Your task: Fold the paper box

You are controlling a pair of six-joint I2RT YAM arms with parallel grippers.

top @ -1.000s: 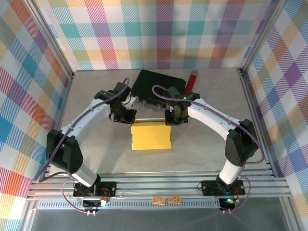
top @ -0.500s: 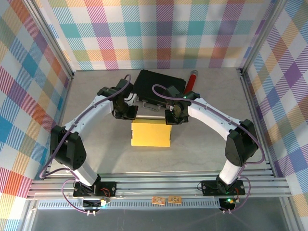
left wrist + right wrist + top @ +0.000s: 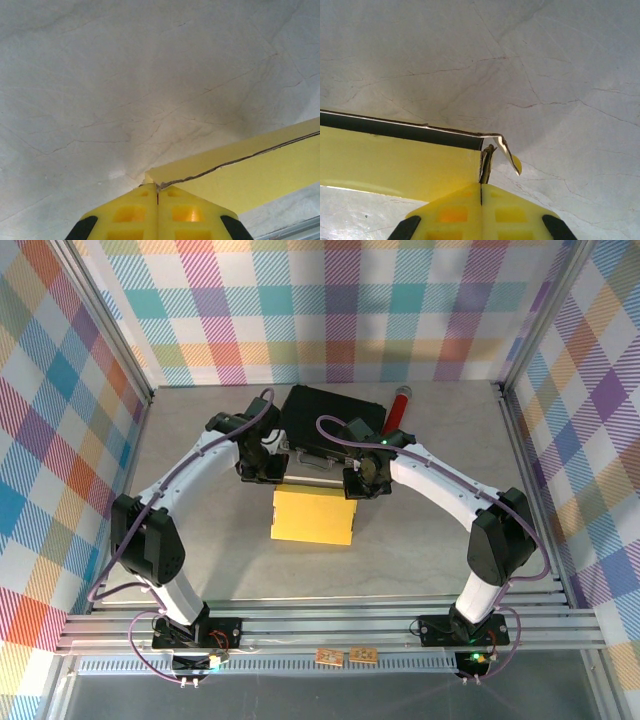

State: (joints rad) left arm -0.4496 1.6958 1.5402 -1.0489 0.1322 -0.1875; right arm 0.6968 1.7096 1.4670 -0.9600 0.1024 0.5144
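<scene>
Paper box [image 3: 313, 517] corners pinched in closed left claw [image 3: 158, 192] and right claw [image 3: 481, 186].

The desk [image 3: 440, 540] is a pale grey, marble-like slab crossed by fine dark veins, which the wrist views show spreading out ahead of each pincer. The paper box [image 3: 313, 518], a yellow box with some depth, is held upright by its top corners. Its far edge runs between the left pincer [image 3: 277, 474] and the right pincer [image 3: 352, 483], and the rest hangs down from them. That far edge is raised well off the surface at the pincers. Beyond both pincers lies a black case [image 3: 325, 412]. Beyond the right pincer, just beside that case, lies a red-topped cylinder [image 3: 398, 405].
</scene>
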